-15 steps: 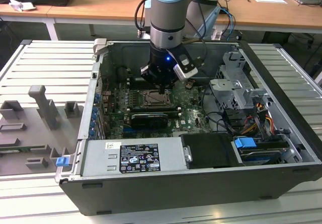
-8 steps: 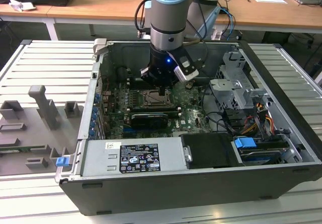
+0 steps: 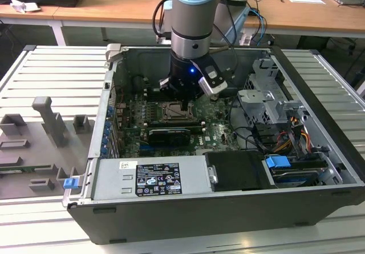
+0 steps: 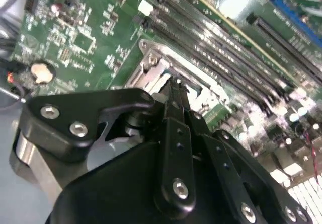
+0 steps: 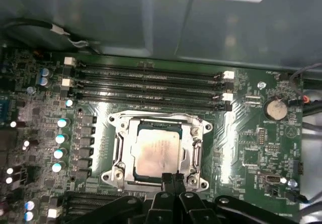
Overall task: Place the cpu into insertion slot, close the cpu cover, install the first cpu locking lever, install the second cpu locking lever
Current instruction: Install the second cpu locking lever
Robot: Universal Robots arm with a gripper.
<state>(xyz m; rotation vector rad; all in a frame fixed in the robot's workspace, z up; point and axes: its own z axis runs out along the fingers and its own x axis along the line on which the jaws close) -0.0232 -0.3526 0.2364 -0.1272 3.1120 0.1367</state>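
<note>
The cpu sits in the insertion slot on the green board, and the cpu cover lies closed flat over its edges. The gripper hangs at the socket's edge, its fingers pressed together with nothing between them. Placement and cover closing appear done; whether either locking lever is latched cannot be told.

Slatted table — computer case.
</note>
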